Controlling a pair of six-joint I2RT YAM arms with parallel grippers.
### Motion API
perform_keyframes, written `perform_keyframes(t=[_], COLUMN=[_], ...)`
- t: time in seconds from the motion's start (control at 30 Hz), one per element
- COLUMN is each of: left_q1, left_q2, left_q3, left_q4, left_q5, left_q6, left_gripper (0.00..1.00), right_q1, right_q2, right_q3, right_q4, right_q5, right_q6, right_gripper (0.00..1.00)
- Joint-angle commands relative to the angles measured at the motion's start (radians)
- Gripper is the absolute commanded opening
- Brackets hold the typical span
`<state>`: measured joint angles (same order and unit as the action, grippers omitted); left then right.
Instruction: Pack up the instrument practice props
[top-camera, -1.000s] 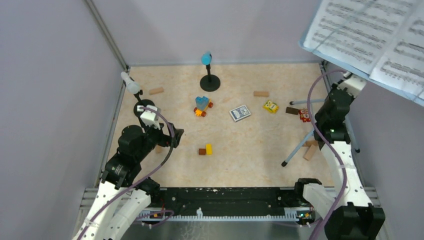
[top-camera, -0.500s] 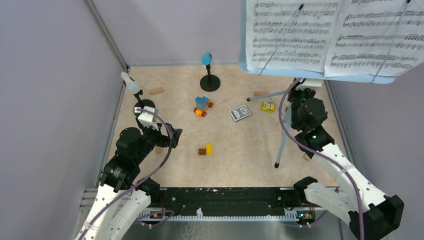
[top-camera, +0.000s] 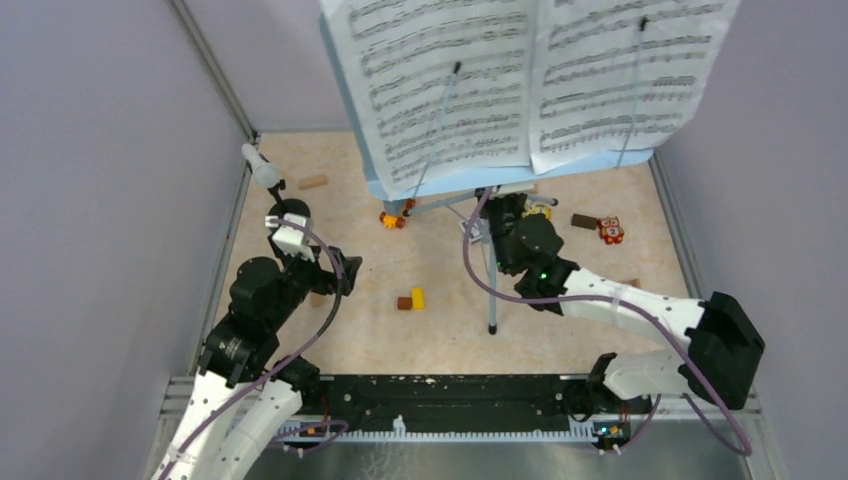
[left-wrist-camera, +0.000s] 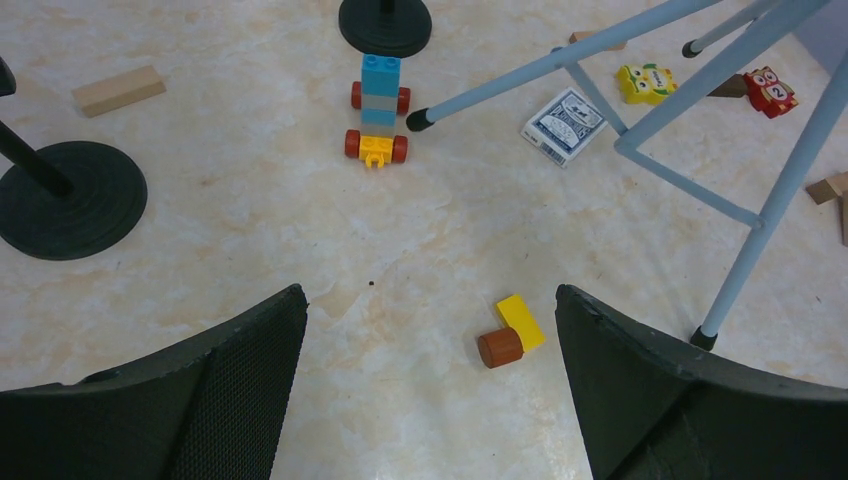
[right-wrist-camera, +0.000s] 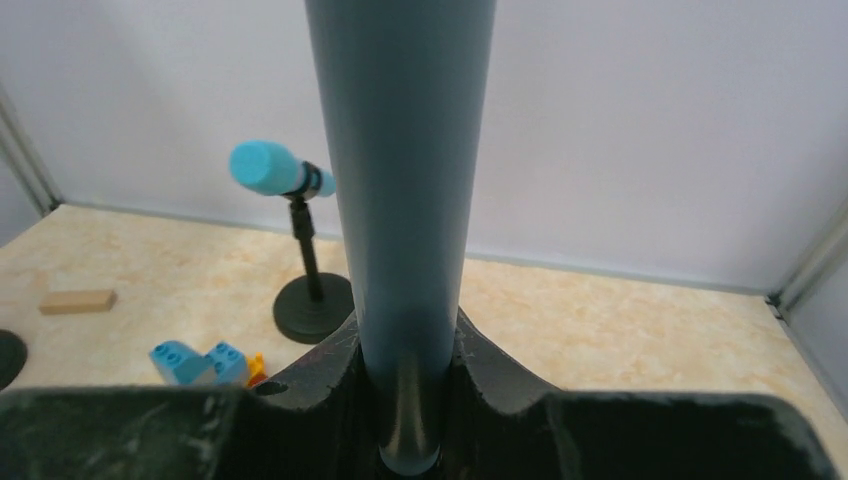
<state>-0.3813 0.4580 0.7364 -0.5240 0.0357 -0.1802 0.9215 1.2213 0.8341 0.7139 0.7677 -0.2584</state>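
Now music rack (right-wrist-camera: 400, 200) carried leftward, right pincer (top-camera: 497, 220) clamping it

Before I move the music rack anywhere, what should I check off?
1. Right pincer shut on the rack pole: ok.
2. Left pincer open, empty: ok.
3. Sheet-music pages lying on the music rack: ok.
4. Tripod foot clear of the toy car: not ok, it sits close beside it.
5. Whether that foot touches the table: cannot tell.
6. Blue microphone in its standing holder, apart from the pole: ok.
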Motion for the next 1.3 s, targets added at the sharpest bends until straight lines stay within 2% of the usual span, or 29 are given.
perform_keyframes(t=[0.0,0.67,1.1,1.17,1.2,1.27], left_q1=[0.003,0.003,0.003,0.002,0.002,0.003], left_q2=[-0.014,-0.010,-0.006,-0.005,-0.006,-0.011], left_q3=[-0.004,-0.005,-0.007,-0.008,-0.009,-0.010], left_q4=[0.036,0.034,0.033,0.033,0.033,0.033], left_q5=[-0.014,-0.026,-0.026,-0.027,-0.043,-0.063], left_q6=[0.004,0.000,-0.001,0.001,0.001,0.002], left_gripper=[0.98,0.99,0.99,0.99,0.99,0.99], right_q1=[0.085,0.128,0.118,0.114,0.114,0.114], right_q2=[0.046,0.291,0.450,0.454,0.451,0.422], right_q3=[0.156,0.272,0.356,0.352,0.346,0.313], right_q4=[0.300,0.167,0.160,0.141,0.129,0.113], right_q5=[0.036,-0.063,-0.040,-0.051,-0.059,-0.074], right_q6=[-0.040,0.241,0.240,0.242,0.239,0.244], right_gripper=[0.00,0.00,0.00,0.05,0.12,0.32])
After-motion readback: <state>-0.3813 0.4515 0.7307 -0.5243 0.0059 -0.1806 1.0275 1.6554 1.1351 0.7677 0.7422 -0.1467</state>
